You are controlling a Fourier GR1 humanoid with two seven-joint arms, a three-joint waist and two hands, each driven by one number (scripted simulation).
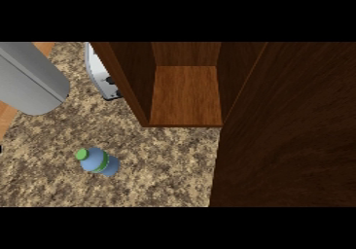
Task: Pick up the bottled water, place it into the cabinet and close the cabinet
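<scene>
A tall grey object stands at the upper left, on the speckled worktop [159, 165]; my hand does not show, so I cannot tell whether the fingers are released or clenched. The bottled water [99, 162], blue with a green cap, sits on the worktop at lower left, well apart from the grey object and touched by nothing. Further back, a white appliance [102, 73] with dark knobs sits just beside the cabinet [185, 92], whose bare wooden shelf is open. Its dark door [295, 126] fills the right side. Open worktop lies between bottle and cabinet.
</scene>
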